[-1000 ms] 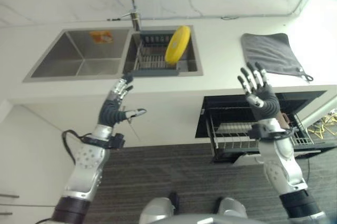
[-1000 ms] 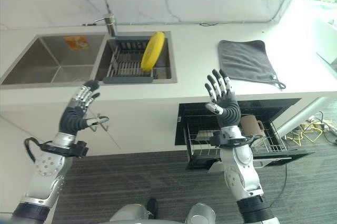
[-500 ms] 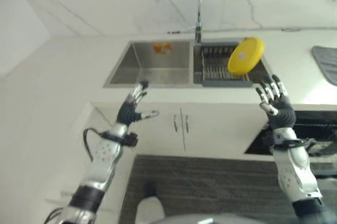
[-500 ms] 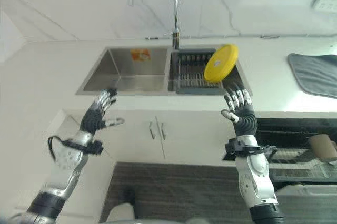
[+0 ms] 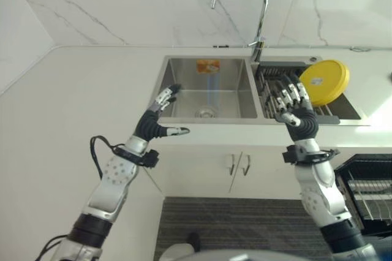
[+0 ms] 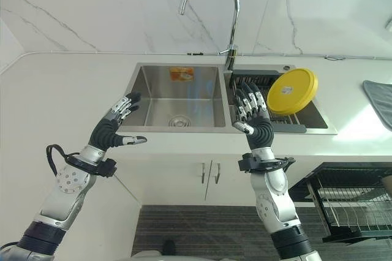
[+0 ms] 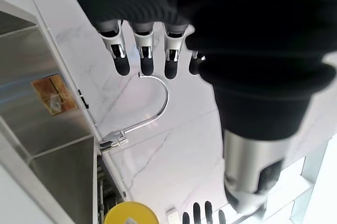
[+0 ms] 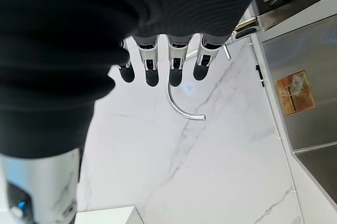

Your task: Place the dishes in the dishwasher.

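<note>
The whole view has swung since a second ago: the open dishwasher with its wire rack (image 6: 343, 209), which sat squarely below the right arm then, now lies at the lower right margin, and the double stainless-steel sink (image 5: 208, 92) has come to the middle. That is the camera turning with the robot, not the things moving. The round yellow plate (image 5: 324, 81) stands on edge in the dark dish rack (image 6: 260, 98) in the sink's right basin, leaning just as it did. I judge the robot has turned from the dishwasher toward the sink to collect this plate, so the task is under way: a brown mug is already in the dishwasher rack.

The right hand (image 5: 296, 111) is raised in front of the desk's front edge, just before the dish rack, near the plate but apart from it. Its fingers (image 8: 176, 63) are straight and spread, holding nothing and touching nothing. The left hand (image 6: 113, 129) hangs before the front edge of the desk by the left basin, with its fingers (image 7: 145, 50) extended and its thumb stuck out to the side, likewise empty.

The curved chrome tap (image 6: 217, 3) rises at the back edge between the basins. The next reach probably calls for the right hand to go forward over the rim to the plate.
</note>
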